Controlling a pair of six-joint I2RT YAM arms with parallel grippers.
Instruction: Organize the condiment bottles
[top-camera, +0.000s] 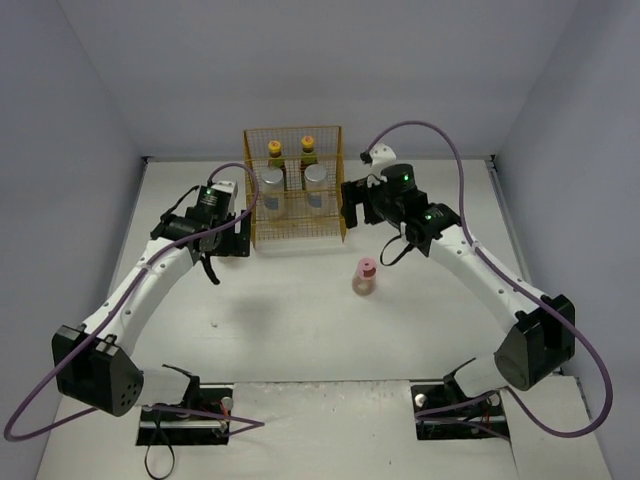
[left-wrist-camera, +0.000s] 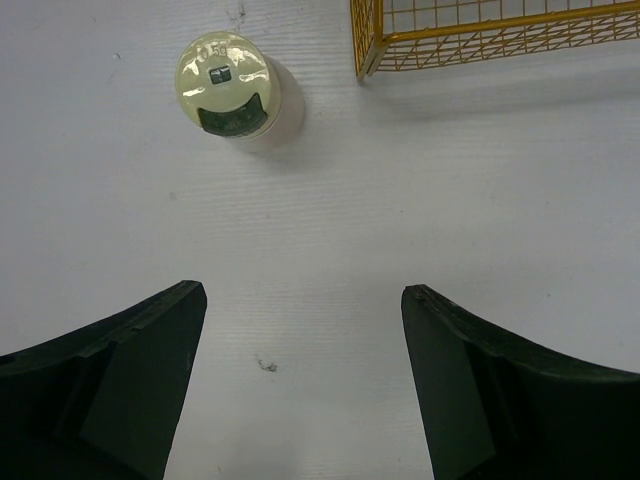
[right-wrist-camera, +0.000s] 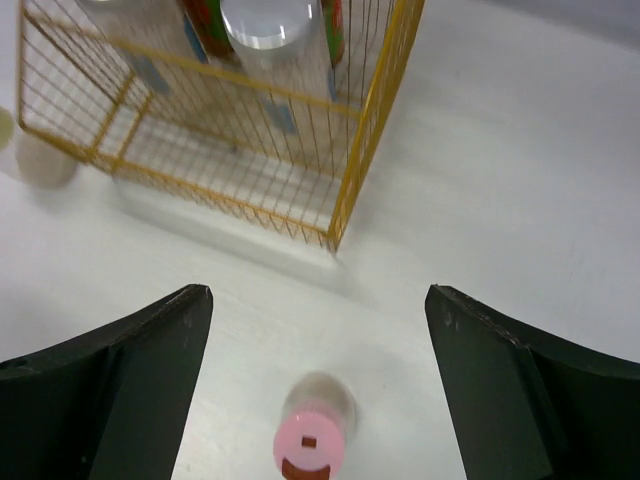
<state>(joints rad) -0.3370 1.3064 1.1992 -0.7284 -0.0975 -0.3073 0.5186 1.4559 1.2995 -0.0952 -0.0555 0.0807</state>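
Well, four of the six condiment bottles are in: the two dark bottles with yellow caps (top-camera: 275, 150) stand at the back of the yellow wire rack (top-camera: 295, 228), and the two silver-lidded jars (top-camera: 272, 181) stand just in front of them, all upright. Two are out on the table (top-camera: 300, 335). The pink-capped bottle (top-camera: 365, 275) stands upright toward the middle, on the near side of the rack's right near corner. The right gripper (right-wrist-camera: 315, 300) hangs by that corner with the bottle just on its near side, jaws spread wide and nothing between them. Over on the other side, the yellow-green-capped bottle (left-wrist-camera: 230, 85) stands upright just off the rack's left near corner. The left gripper (left-wrist-camera: 300, 300) hovers near it, jaws likewise spread and empty. By the look of it the job is about two-thirds done: the front of the rack shows bare floor, and the two squat bottles are what remains, one within reach of each arm
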